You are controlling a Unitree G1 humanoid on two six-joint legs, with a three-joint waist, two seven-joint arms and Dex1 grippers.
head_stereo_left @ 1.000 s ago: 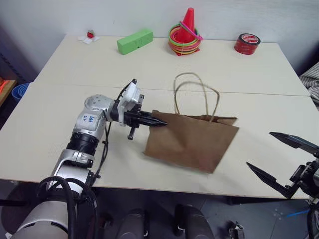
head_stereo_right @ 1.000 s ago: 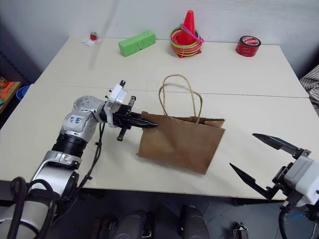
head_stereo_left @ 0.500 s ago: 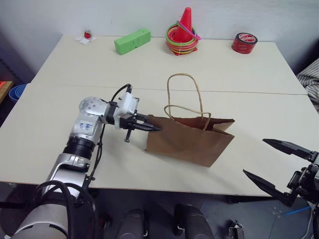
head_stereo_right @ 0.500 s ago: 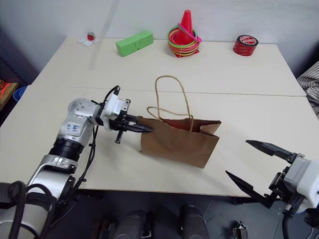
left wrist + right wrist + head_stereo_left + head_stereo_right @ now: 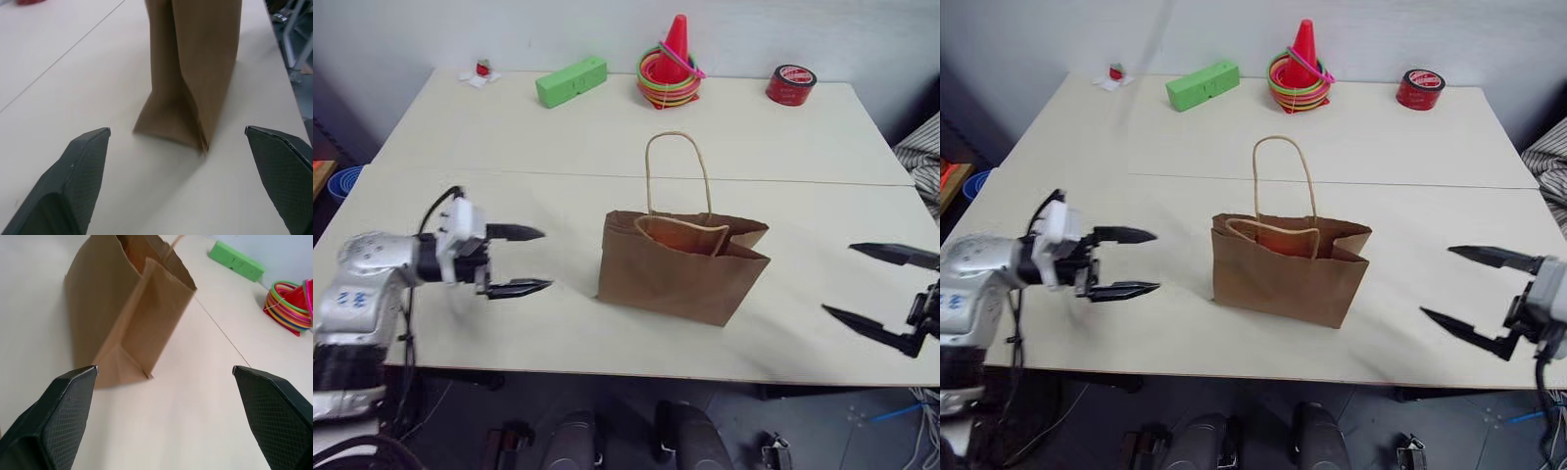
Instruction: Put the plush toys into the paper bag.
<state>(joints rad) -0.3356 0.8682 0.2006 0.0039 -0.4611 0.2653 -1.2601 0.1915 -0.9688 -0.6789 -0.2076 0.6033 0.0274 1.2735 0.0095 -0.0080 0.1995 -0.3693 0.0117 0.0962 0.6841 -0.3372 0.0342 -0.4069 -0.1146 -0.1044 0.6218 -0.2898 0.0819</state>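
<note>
The brown paper bag [image 5: 680, 274] stands upright in the middle of the table, one loop handle raised and the other folded over its open mouth. Part of an orange plush toy [image 5: 1285, 240] shows inside the mouth; anything else in the bag is hidden. My left gripper [image 5: 536, 259] is open, level with the bag's left side and a short gap away from it. To the right of the bag, near the table's front edge, my right gripper [image 5: 839, 279] is open and empty. The left wrist view looks at the bag's narrow side [image 5: 195, 73], and the right wrist view at the other side [image 5: 127, 313].
Along the table's far edge are a green block [image 5: 572, 80], a red cone with coloured rings [image 5: 671, 69] and a red tape roll [image 5: 791, 84]. A small red thing on white paper [image 5: 481, 71] lies at the far left corner. A blue bin [image 5: 342, 181] stands on the floor at left.
My left gripper let go of the bag's left edge, opened wide and drew back to the left. The bag went from leaning to upright. My right gripper shifted a little to the right.
</note>
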